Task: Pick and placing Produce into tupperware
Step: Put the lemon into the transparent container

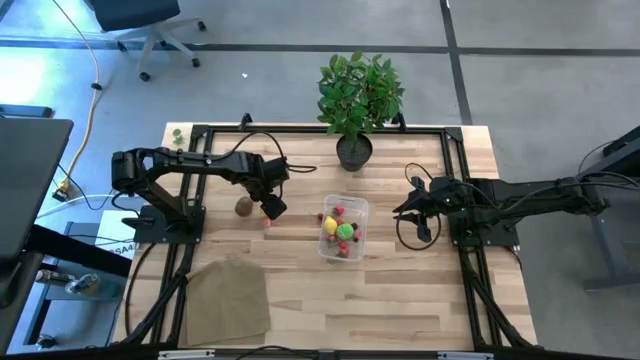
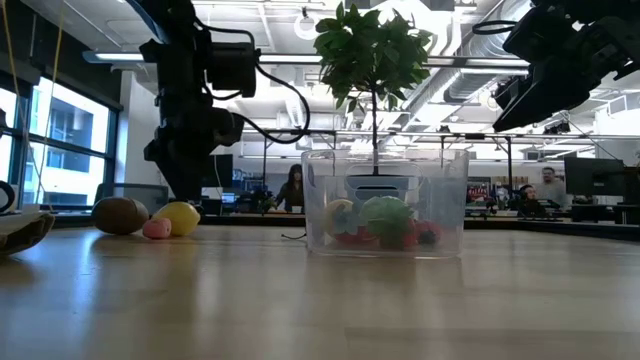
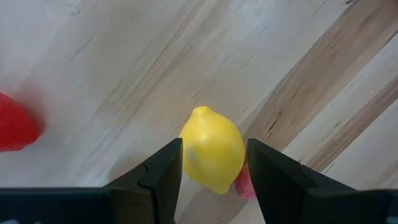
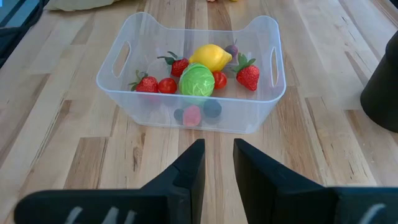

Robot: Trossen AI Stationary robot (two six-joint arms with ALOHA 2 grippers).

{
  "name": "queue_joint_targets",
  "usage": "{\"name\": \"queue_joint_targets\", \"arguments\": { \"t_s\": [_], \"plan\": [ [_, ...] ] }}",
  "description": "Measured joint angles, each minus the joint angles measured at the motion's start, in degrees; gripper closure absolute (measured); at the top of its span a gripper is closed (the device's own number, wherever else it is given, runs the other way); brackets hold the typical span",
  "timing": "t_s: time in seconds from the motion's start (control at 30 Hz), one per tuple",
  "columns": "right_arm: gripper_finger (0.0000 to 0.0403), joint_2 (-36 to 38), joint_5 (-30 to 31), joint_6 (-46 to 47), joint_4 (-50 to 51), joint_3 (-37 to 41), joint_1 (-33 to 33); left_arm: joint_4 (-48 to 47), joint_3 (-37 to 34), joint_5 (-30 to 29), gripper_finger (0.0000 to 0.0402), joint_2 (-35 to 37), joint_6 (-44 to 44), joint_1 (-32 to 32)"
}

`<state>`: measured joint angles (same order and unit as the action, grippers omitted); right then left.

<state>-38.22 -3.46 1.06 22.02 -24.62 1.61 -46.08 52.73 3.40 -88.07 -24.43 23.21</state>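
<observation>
The clear tupperware (image 1: 343, 228) sits on the table with several toy pieces inside: a lemon, a green cabbage and red strawberries (image 4: 196, 79). Left of it lie a yellow lemon (image 3: 212, 155), a small pink piece (image 2: 156, 228) and a brown piece (image 1: 243, 206). My left gripper (image 3: 214, 174) is closed on the lemon, pointing down, with one finger on either side of it. The lemon rests on the wood (image 2: 178, 217). A red piece (image 3: 15, 122) lies close by. My right gripper (image 4: 217, 165) hovers right of the tupperware with a narrow gap between its fingers, holding nothing.
A potted leafy plant (image 1: 355, 100) stands at the far edge behind the tupperware. A tan cloth (image 1: 228, 300) lies at the near left. Black frame rails (image 1: 300, 130) run around the table. Bare wood stretches along the near side (image 1: 400, 310).
</observation>
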Motion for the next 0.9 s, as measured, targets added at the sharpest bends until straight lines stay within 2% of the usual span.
{"name": "queue_joint_targets", "arguments": {
  "t_s": [0.5, 0.9],
  "plan": [
    [0.0329, 0.0, 0.0, 0.0, 0.0, 0.0, 0.0, -0.5, 0.0, -0.2, 0.0229, 0.0, -1.0, 0.0],
    [0.0329, 0.0, 0.0, 0.0, 0.0, 0.0, 0.0, -2.0, 0.0, 0.2, 0.0120, 0.0, -3.7, 0.0]
  ]
}}
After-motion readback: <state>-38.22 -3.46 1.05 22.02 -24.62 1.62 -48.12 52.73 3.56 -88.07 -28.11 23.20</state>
